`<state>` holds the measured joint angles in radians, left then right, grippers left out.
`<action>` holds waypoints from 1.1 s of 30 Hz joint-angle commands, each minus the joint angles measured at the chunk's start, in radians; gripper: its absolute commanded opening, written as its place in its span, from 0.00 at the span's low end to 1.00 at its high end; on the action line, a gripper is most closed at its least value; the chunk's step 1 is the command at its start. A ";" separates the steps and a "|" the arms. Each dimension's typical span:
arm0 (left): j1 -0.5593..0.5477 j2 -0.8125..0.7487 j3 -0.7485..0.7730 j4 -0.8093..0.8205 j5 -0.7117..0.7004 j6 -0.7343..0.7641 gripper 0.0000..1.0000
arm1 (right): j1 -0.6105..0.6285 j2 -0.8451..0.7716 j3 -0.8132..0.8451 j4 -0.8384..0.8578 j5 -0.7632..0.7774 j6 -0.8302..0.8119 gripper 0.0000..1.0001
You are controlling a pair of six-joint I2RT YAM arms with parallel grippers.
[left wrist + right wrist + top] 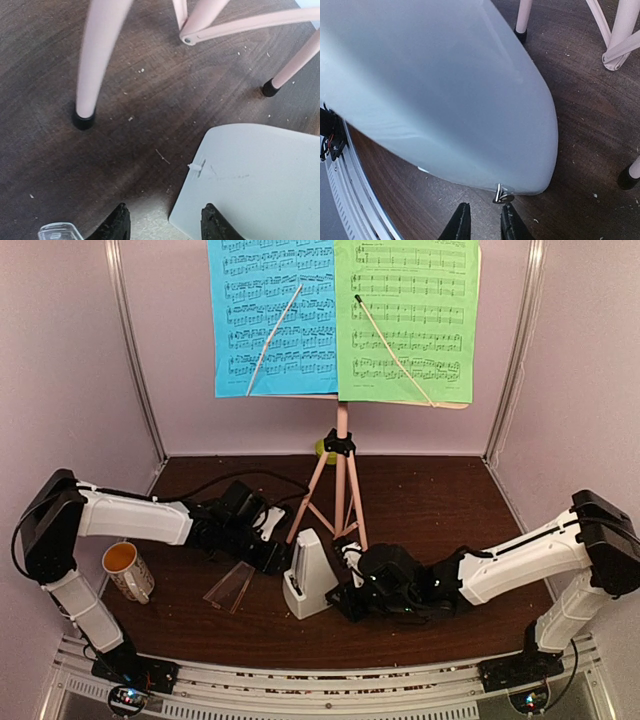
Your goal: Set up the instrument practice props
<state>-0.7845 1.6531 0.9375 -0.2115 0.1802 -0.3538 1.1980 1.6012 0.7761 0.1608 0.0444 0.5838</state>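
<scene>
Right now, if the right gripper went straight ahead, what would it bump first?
Probably the white metronome, at the small metal tab on its near edge, just ahead of the right gripper.

From above you lose the tops of the blue sheet (272, 315) and green sheet (405, 320). The bowl (322, 451) is a sliver behind the stand (342, 435). In the right wrist view the metronome (435, 85) blurs and is cut off on the left. The left wrist view catches one corner of the cover (59, 232).
</scene>
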 commanded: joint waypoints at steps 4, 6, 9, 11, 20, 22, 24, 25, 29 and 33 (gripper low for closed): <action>-0.062 -0.025 -0.067 0.084 -0.002 -0.038 0.50 | -0.020 0.001 0.033 -0.013 0.086 -0.018 0.21; -0.073 -0.041 -0.093 0.112 0.003 -0.056 0.50 | -0.023 0.002 0.042 -0.026 0.098 -0.031 0.21; -0.093 -0.066 -0.135 0.149 0.003 -0.081 0.50 | -0.033 0.007 0.050 -0.022 0.094 -0.053 0.21; -0.106 -0.079 -0.152 0.172 0.004 -0.090 0.49 | -0.034 0.010 0.057 -0.010 0.092 -0.071 0.21; -0.130 -0.096 -0.187 0.245 0.003 -0.119 0.49 | -0.065 0.044 0.115 -0.024 0.093 -0.153 0.21; -0.131 -0.098 -0.193 0.250 0.005 -0.116 0.49 | -0.074 0.034 0.113 -0.033 0.099 -0.165 0.21; -0.134 -0.099 -0.196 0.257 0.012 -0.117 0.49 | -0.081 0.019 0.106 -0.044 0.103 -0.177 0.22; -0.135 -0.098 -0.198 0.259 0.013 -0.117 0.49 | -0.083 0.008 0.100 -0.050 0.105 -0.181 0.23; -0.140 -0.099 -0.202 0.280 0.015 -0.136 0.49 | -0.085 -0.043 0.078 -0.061 0.111 -0.192 0.27; -0.141 -0.102 -0.222 0.316 0.019 -0.163 0.48 | -0.086 -0.098 0.063 -0.097 0.109 -0.193 0.32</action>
<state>-0.9146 1.5799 0.7364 -0.0177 0.1635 -0.4820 1.1091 1.5761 0.8501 0.0673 0.1528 0.4065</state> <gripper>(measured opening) 0.479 0.299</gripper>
